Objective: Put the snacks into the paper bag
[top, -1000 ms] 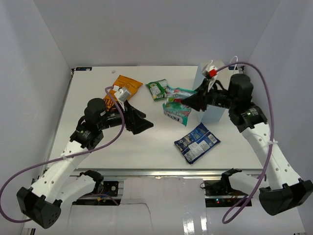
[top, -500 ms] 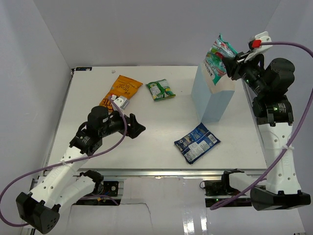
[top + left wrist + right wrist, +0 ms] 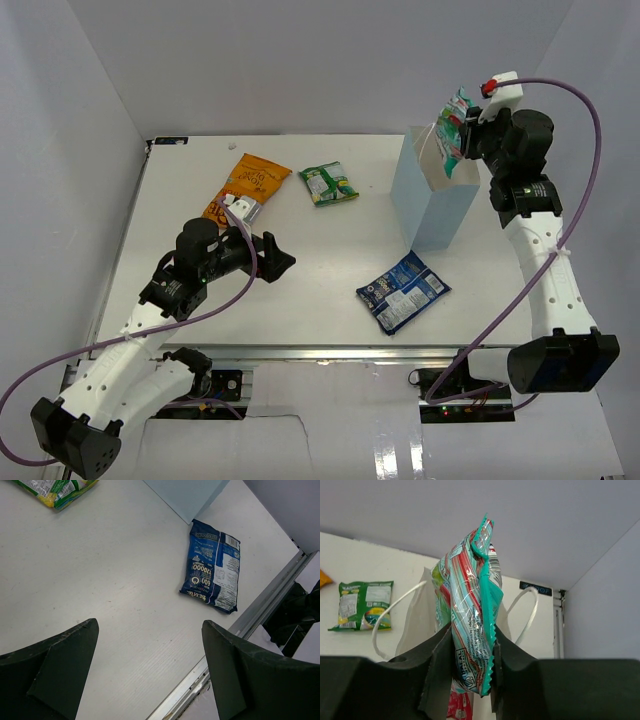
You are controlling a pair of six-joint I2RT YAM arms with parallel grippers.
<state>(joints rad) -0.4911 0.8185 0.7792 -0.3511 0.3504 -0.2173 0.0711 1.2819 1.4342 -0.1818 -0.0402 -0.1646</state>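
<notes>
My right gripper is shut on a teal packet, held upright above the mouth of the light-blue paper bag; a small red packet shows just below it. The bag's white cord handles frame the packet in the right wrist view. My left gripper is open and empty, well above the table left of centre. The blue-and-white packet lies near the front edge, also in the left wrist view. The orange chip bag and the green packet lie at the back. The dark brown bar is out of view.
The table's front metal edge runs close to the blue-and-white packet. White enclosure walls stand at the back and both sides. The paper bag stands upright at the back right.
My right arm has lifted the teal packet off the table and carried it up over the paper bag's mouth. My left gripper has drawn back slightly and stays open.
</notes>
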